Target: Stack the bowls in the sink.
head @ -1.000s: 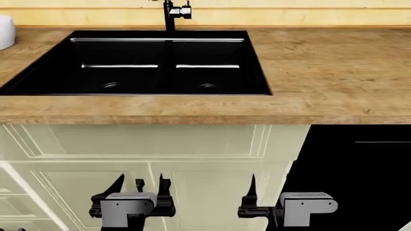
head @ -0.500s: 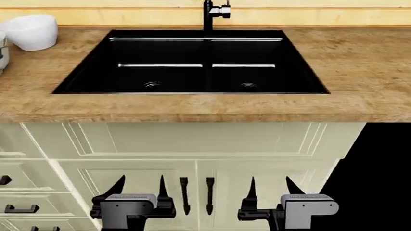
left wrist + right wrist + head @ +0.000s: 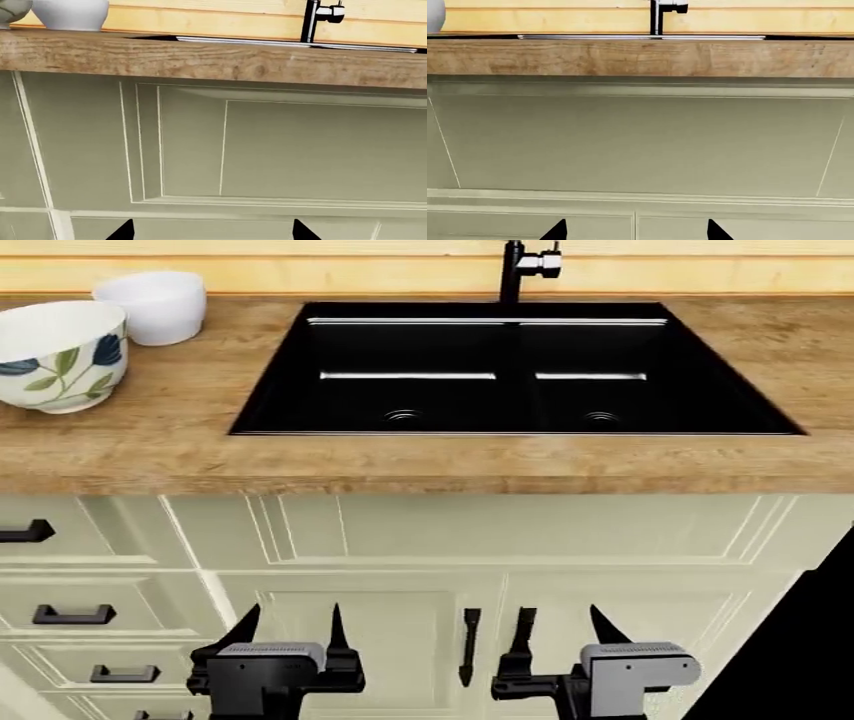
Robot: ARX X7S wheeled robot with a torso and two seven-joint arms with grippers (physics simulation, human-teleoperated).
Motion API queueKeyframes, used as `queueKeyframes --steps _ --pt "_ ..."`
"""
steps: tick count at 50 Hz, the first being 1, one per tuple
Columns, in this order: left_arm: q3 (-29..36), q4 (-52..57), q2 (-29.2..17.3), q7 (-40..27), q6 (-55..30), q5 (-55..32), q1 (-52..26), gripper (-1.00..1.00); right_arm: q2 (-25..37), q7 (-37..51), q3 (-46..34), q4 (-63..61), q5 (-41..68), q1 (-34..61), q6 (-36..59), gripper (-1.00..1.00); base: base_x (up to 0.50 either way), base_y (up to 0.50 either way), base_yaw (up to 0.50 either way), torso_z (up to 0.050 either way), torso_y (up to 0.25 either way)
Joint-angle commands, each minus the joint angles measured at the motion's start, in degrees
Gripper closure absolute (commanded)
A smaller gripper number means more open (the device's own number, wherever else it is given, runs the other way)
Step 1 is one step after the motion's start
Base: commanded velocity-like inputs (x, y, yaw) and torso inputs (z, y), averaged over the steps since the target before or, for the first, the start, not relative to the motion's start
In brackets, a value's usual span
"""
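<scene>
The black double-basin sink (image 3: 514,365) is set in the wooden counter, both basins bare. Two bowls stand on the counter to its left: a plain white bowl (image 3: 154,306) at the back and, nearer me, a cream bowl (image 3: 60,355) with blue and green leaves painted on it. The white bowl (image 3: 70,12) also shows in the left wrist view above the counter edge. My left gripper (image 3: 291,625) and right gripper (image 3: 562,625) hang low before the cabinet doors, well below the counter. Both are open and hold nothing.
A dark faucet (image 3: 514,270) rises behind the sink. The counter's front edge (image 3: 441,465) overhangs cream cabinet doors with black handles (image 3: 470,645). Drawers with black pulls (image 3: 74,615) are at the left; a dark opening (image 3: 814,650) is at the lower right.
The head view has slid left along the counter, so the sink now sits further right and both bowls have come into sight. The grippers keep their pose and stay open.
</scene>
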Motion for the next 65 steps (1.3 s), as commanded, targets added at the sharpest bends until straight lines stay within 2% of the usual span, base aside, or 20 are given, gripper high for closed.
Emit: queueKeyframes --steps 1,45,52,55,58,62,65 --pt "0.7 0.0 -0.7 -0.8 0.1 -0.8 -0.1 -1.00 0.6 0.5 -0.8 0.8 0.5 0.4 -0.7 -1.00 0.00 0.50 0.00 0.000 0.000" --pt "3.0 -0.2 -2.5 -2.8 0.2 -2.7 -0.4 -1.00 2.5 2.0 -3.0 -0.1 2.6 0.1 -0.1 -1.00 0.00 0.50 0.00 0.000 0.000" --pt "3.5 -0.6 -2.9 -3.5 0.1 -2.1 -0.6 -1.00 2.6 2.0 -3.1 -0.6 3.5 -0.1 0.2 -1.00 0.00 0.05 0.00 0.000 0.000" --pt "3.8 -0.7 -3.1 -4.2 -0.5 -1.2 -0.8 -1.00 2.9 3.1 -2.8 -3.2 3.7 -0.1 3.1 -1.00 0.00 0.00 0.00 0.000 0.000" --pt "4.0 4.2 -4.3 -4.7 -4.5 -1.3 -0.1 -1.00 5.2 3.9 -3.7 -11.3 3.0 -0.9 10.8 -1.00 0.00 0.00 0.00 0.000 0.000" --pt "1.6 19.5 -8.3 -5.9 -15.7 -5.3 1.7 -1.00 9.8 5.5 -3.2 -30.5 3.1 -0.7 27.8 -1.00 0.00 0.00 0.00 0.000 0.000" --pt "-2.8 33.6 -12.7 -7.9 -28.5 -10.8 1.7 -1.00 11.6 6.8 -0.6 -42.6 5.7 2.6 42.0 -1.00 0.00 0.00 0.00 0.000 0.000"
